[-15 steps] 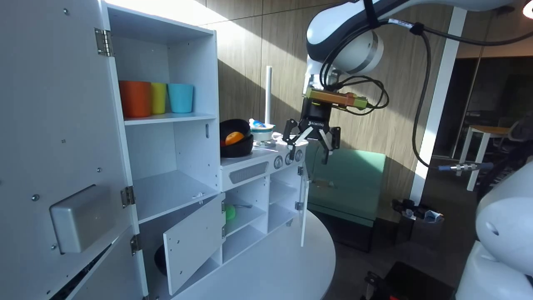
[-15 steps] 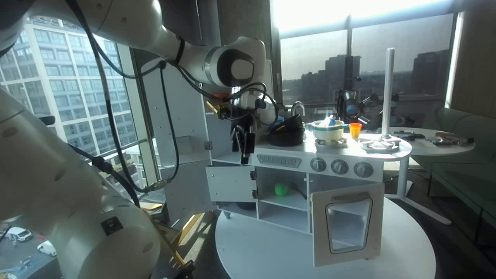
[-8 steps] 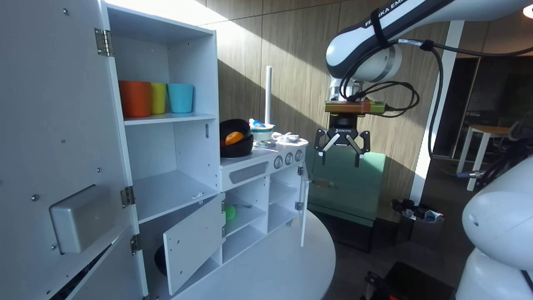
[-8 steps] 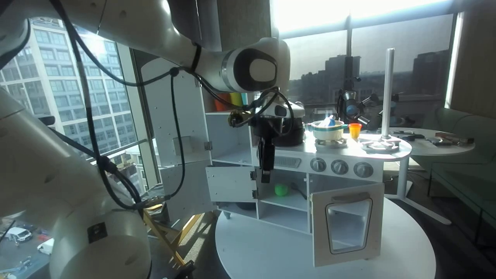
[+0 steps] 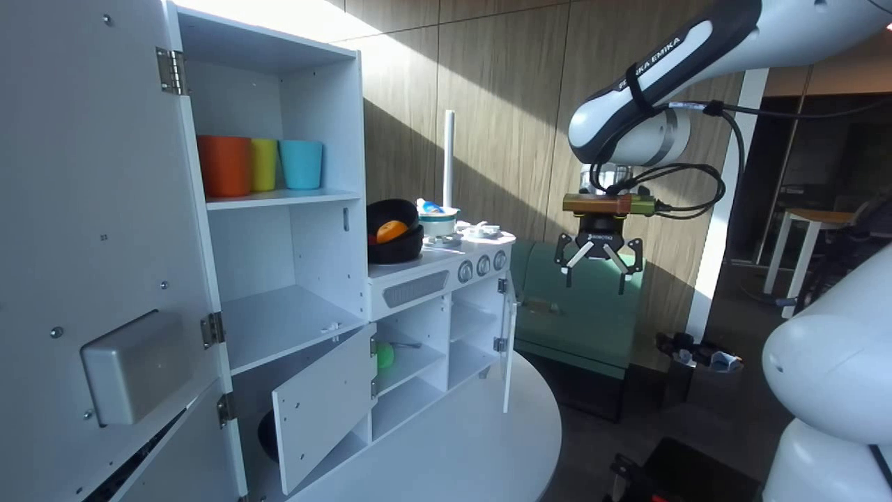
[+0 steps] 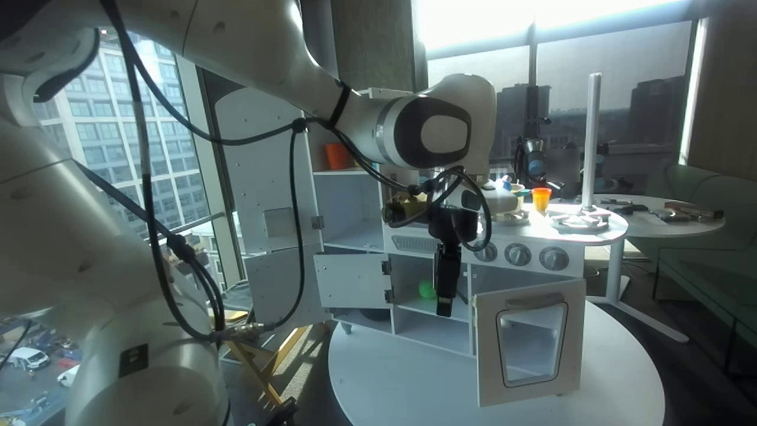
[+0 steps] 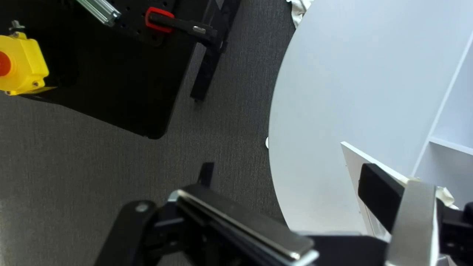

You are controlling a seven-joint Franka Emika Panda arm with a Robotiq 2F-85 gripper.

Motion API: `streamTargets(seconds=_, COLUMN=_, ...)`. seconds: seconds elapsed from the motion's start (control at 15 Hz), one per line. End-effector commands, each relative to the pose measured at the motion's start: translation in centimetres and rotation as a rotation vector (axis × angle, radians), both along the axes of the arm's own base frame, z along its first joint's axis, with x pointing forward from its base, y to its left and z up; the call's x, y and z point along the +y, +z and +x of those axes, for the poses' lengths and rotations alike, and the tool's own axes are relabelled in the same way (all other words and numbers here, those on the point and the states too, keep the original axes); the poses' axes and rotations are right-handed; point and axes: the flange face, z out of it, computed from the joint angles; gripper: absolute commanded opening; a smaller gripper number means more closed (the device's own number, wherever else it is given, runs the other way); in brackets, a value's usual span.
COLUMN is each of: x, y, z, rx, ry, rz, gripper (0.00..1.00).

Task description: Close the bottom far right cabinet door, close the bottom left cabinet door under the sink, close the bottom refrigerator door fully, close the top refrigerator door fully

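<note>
The wall (image 5: 512, 77) is sun-streaked — the gripper (image 5: 595, 283) hangs empty, splayed wide, top refrigerator door (image 5: 94, 202) open.

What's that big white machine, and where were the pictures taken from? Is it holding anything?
That's a robot arm. A person steers it. Its pincer works like a hand: it's open and holds nothing.

Two cameras stand away from the robot, watching from different places. A third rides on its wrist, so fingers show at the bottom of that picture.

The white furniture is a toy kitchen. On its counter are black pans with an orange thing inside, a pot and an orange cup. Three more cups stand on a shelf. The top refrigerator door and the bottom left cabinet door hang open; the job includes shutting both.
</note>
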Motion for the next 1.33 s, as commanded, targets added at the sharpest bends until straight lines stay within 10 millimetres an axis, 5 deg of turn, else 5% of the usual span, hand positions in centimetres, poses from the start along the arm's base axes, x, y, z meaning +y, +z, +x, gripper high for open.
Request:
streamTargets(seconds=0.0, x=0.3, y=-0.5, z=0.5, rx=-0.010, ry=-0.011, rz=0.027, gripper=1.00)
streamTargets(seconds=0.4, x=1.2, y=-2.0, z=2.1, rx=-0.020, ry=-0.027, rz=0.052, gripper=1.00)
streamTargets(seconds=1.0, x=-6.0, y=-10.9, z=8.7, rx=-0.170, ry=-0.334, rz=-0.055, gripper=1.00)
streamTargets(seconds=1.27, x=-6.1, y=-13.0, z=11.6, rx=-0.199, ry=-0.393, rz=-0.059, gripper=1.00)
